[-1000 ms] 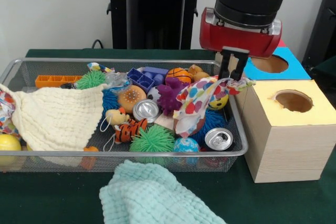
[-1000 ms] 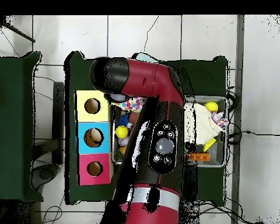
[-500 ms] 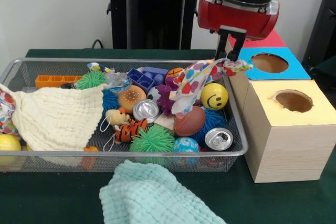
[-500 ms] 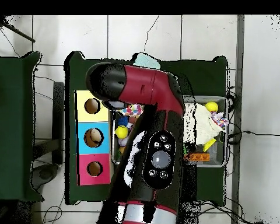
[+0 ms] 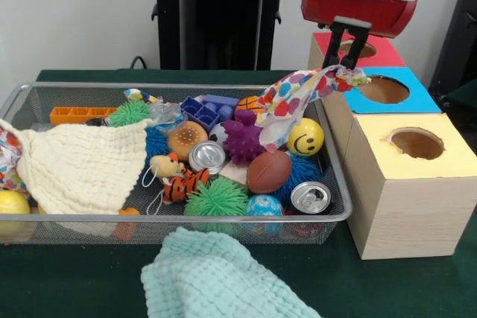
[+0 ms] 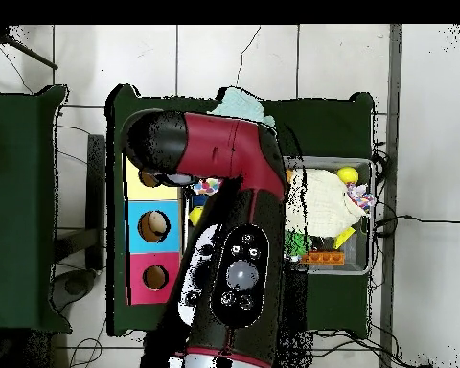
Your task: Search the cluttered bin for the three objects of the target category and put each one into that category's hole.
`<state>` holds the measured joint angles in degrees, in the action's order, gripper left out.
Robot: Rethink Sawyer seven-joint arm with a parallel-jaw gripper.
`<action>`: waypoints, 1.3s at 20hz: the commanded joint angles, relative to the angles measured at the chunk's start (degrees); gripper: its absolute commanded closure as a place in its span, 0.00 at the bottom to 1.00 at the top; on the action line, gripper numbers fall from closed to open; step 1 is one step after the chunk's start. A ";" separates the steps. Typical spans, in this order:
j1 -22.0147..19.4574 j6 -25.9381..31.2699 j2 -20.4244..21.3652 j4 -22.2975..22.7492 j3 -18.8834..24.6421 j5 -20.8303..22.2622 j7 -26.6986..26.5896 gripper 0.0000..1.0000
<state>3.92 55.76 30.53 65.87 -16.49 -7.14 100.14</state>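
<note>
Now the arm (image 6: pixel 229 201) stretches further across the table than a second ago, covering most of the bin (image 5: pixel 186 218) in the overhead view and reaching over the yellow-topped box (image 5: pixel 414 184). That wire-mesh bin holds a cream waffle cloth (image 5: pixel 82 165), balls, cans and small toys, unchanged. The gripper (image 5: pixel 348 65) has risen and shifted toward the boxes; it now hangs over the bin's box-side rim, near the blue-topped hole (image 5: pixel 383 89). Its fingers are clamped on one end of a polka-dot bag (image 5: pixel 298 98). The bag, earlier draped over the toys, now trails clear above them, its free end hanging just left of the smiley ball (image 5: pixel 305 137). The yellow-topped hole (image 5: pixel 417 143) lies nearer the camera.
</note>
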 commanded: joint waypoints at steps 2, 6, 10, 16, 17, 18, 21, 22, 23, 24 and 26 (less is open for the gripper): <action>-0.70 -4.65 -1.27 7.83 1.56 -1.95 15.84 1.00; -0.49 -5.17 -1.14 8.46 1.19 -1.93 16.08 1.00; 0.01 -5.57 -1.26 9.17 1.02 -2.73 17.49 1.00; 2.16 -2.37 -0.69 7.12 -1.12 -2.93 20.04 1.00; 2.52 -1.50 -0.54 6.58 -1.48 -3.01 20.44 1.00; 2.87 0.18 -0.50 5.36 -1.81 -3.12 20.68 1.00; 3.60 5.78 -0.57 1.17 -2.24 -4.22 21.48 1.00; 3.72 7.94 -0.64 -0.28 -2.39 -4.68 21.84 1.00; 3.92 9.45 -0.49 -1.09 -2.61 -5.16 22.45 1.00; 4.18 10.87 -0.30 -1.79 -2.74 -5.53 23.00 1.00; 5.05 15.01 -0.31 -4.41 -3.61 -6.04 25.25 1.00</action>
<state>7.68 56.02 30.57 64.64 -19.57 -10.07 103.56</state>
